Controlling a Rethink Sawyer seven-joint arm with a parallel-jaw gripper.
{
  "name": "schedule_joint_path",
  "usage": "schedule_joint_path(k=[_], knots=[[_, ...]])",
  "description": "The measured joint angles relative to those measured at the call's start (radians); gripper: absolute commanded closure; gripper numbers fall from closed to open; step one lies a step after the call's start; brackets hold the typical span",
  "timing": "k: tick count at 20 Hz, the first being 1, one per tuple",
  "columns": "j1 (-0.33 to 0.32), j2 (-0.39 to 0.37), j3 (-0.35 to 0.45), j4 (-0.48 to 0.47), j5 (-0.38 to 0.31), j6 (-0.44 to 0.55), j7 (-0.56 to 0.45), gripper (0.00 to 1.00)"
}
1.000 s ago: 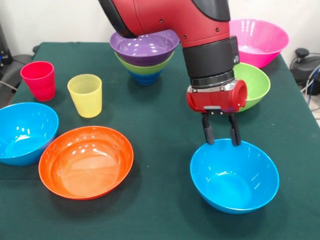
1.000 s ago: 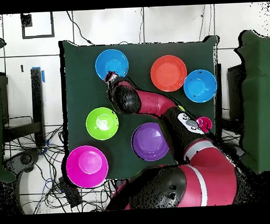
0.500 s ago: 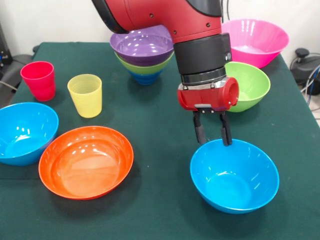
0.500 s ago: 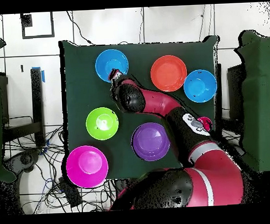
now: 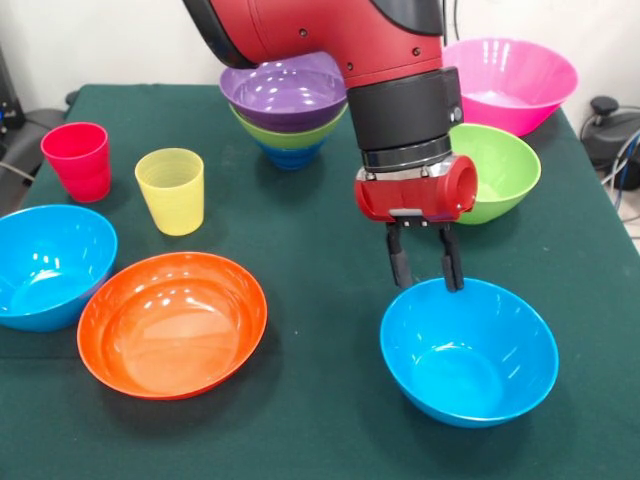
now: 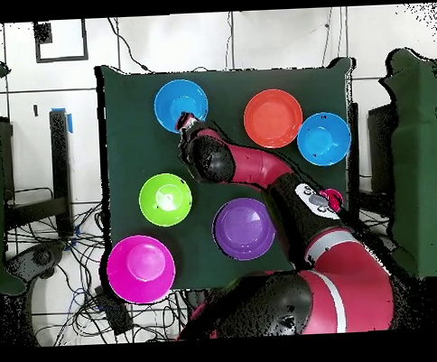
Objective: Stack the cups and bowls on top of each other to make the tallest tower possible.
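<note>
Now the pincer point(image 5: 425, 268) hangs at the far rim of a light blue bowl point(image 5: 469, 351) on the near right part of the green desk point(image 5: 320, 230). Its 2 black fingers point(image 5: 398, 263) are spread apart and grasp nothing; one tip is just outside the rim and the other sits over it, but I cannot tell if they touch the plastic. In the overhead view the pincer point(image 6: 185, 124) is at the lower edge of this same bowl point(image 6: 180, 100).

The tower point(image 5: 289, 108) stands at the far middle of the desk, partly behind the red arm point(image 5: 340, 40). It shows a purple bowl on top, a lime green one under it and a blue one lowest. To the right of the arm stands a second lime green bowl point(image 5: 505, 172), and behind it, at the far right corner, the big pink bowl point(image 5: 520, 80).

On the left side, the red cup point(image 5: 77, 160) and the yellow cup point(image 5: 171, 190) stand upright, near each other but apart. In front of them lies the other light blue bowl point(image 5: 50, 265) at the left edge, and the orange bowl point(image 5: 172, 322) is just beside it.
</note>
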Motion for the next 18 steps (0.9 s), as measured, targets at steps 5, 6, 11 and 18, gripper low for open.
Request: schedule_joint_path(k=[5,6,11,18], knots=[[-0.004,0.005,0.000,0.001,-0.014,0.000,0.000,0.00],[-0.004,0.006,0.000,0.002,-0.015,0.000,0.000,0.00],[-0.008,0.011,0.000,0.004,-0.024,0.000,0.000,0.00],[-0.014,0.016,0.000,0.006,-0.038,0.000,0.000,0.00]])
